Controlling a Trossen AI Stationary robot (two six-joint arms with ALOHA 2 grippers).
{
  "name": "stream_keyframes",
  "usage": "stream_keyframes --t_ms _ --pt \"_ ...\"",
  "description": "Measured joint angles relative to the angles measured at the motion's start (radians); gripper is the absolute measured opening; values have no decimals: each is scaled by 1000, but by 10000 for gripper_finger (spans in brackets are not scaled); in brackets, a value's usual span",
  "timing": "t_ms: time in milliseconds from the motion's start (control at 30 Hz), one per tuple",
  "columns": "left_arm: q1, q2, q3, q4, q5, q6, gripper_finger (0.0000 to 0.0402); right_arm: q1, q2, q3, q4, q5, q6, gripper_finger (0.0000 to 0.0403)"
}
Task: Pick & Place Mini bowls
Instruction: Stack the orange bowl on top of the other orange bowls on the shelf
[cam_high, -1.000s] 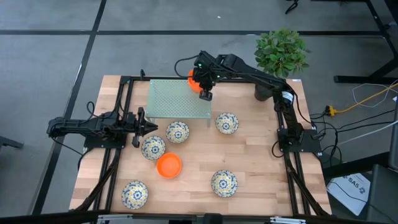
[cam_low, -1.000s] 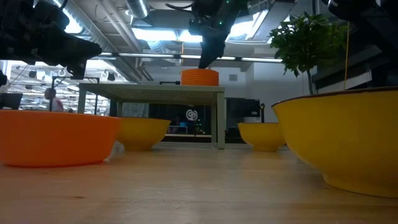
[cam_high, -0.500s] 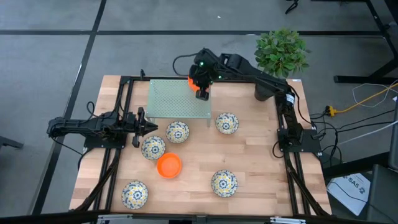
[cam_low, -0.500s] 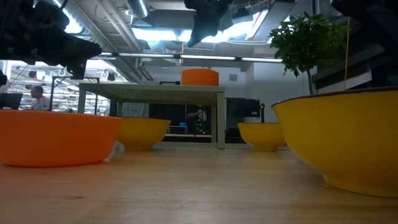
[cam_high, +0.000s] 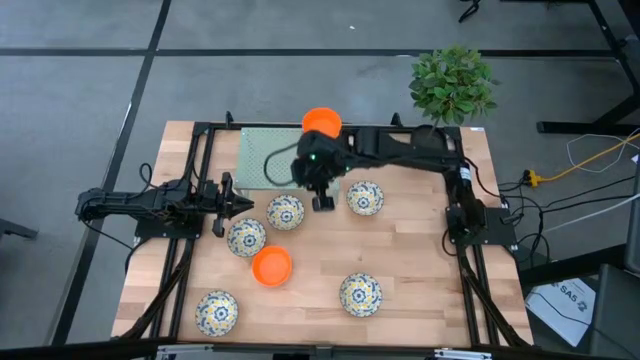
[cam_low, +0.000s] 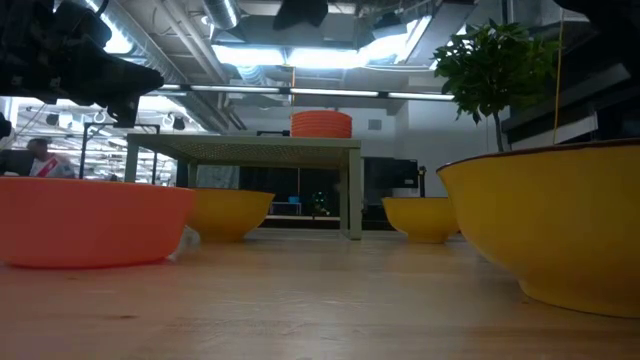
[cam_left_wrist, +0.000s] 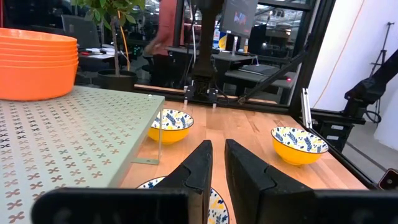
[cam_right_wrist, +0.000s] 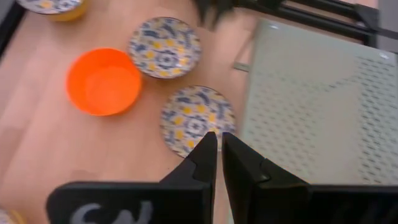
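Two nearly closed, empty fingers form the right gripper (cam_high: 324, 203), hanging high above the table, well clear of the bowls and the perforated shelf (cam_high: 268, 165). Farther off, an orange bowl stack (cam_high: 321, 122) sits on that shelf's back corner. The low view shows the shelf's legs. The left gripper (cam_high: 222, 206) waits, empty, fingers nearly together.

Orange stack (cam_high: 321, 121); floral bowls (cam_high: 285, 212) scattered.
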Motion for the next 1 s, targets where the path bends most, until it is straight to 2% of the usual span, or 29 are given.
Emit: stream_keyframes --t_ms 300,533,700,1000 --pt "0 0 0 0 0 0 38 116 0 0 -5 -1 81 28" --pt "0 0 0 0 0 0 38 183 0 0 -6 -1 79 33" --pt "0 0 0 0 0 0 38 228 0 -55 38 0 80 71" --pt "0 0 0 0 0 0 38 280 1 -274 302 2 79 154"
